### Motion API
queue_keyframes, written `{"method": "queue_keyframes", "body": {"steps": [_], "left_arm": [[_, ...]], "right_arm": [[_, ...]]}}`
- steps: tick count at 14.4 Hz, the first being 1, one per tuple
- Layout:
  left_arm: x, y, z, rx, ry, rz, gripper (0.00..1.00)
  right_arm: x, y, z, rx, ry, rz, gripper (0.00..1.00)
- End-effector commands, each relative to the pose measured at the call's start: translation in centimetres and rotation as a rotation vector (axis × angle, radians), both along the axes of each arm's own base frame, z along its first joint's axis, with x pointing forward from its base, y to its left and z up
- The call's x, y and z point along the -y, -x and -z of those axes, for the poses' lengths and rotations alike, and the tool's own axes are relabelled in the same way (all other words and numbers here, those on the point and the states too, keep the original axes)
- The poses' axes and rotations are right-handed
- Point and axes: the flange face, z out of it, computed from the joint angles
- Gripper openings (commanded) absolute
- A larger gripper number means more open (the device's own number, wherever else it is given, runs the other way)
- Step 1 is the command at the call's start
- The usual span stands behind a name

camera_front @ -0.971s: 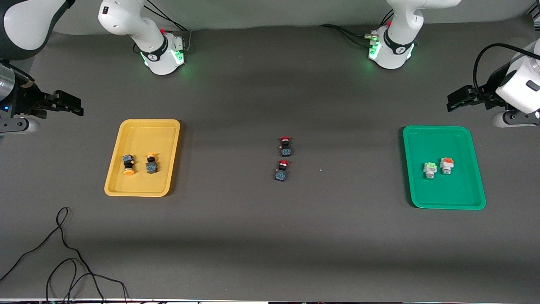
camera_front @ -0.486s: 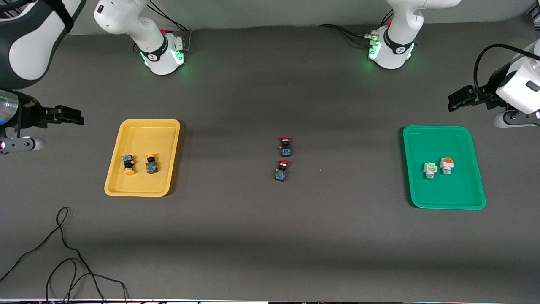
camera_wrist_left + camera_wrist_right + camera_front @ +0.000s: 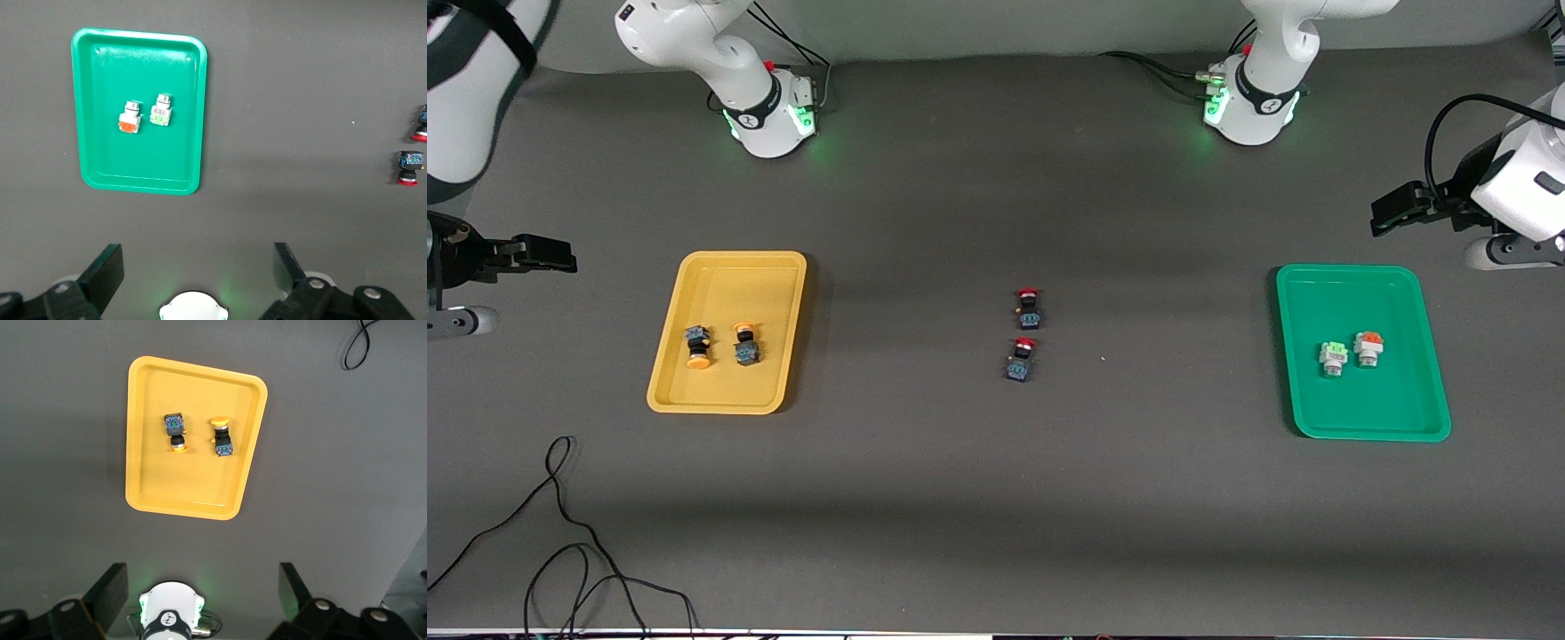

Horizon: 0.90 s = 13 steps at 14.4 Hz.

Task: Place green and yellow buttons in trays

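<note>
Dark grey table (image 3: pixel 978 498) is carrying two trays, well apart. Mustard yellow tray (image 3: pixel 694 400) is lying toward the right arm's end; green tray (image 3: pixel 1369 434) is lying toward the left arm's end. Between them, near the table's middle, two red-capped buttons are sitting directly on the surface, one (image 3: pixel 1029 307) just farther from the front camera than the other (image 3: pixel 1021 360). A thin black cable (image 3: pixel 560 533) is trailing in loops along the near edge at the right arm's end.
</note>
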Motion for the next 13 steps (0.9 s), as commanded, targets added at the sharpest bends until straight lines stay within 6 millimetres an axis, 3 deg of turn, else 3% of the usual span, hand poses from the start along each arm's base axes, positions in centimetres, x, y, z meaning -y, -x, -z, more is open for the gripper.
{"method": "queue_keyframes", "body": {"steps": [1,4,9,13], "left_arm": [[0.2,-0.6,-0.5,0.003,-0.017,0.003,1.0],[0.4,-0.6,-0.8,0.01,-0.016,0.006,1.0],[0.3,-0.6,-0.9,0.014,-0.017,0.007,1.0],[0.3,-0.6,-0.9,0.014,-0.017,0.006,1.0]], "right_arm": [[-0.8,1.8,-2.1,0.027,-0.004,0.033,1.0],[-0.4,3.0,-1.7,0.042,-0.019,0.027,1.0],[1.7,8.7,0.1,0.188,-0.057,0.027,1.0],[2.8,9.0,-0.2,0.204,-0.05,0.051,1.0]]}}
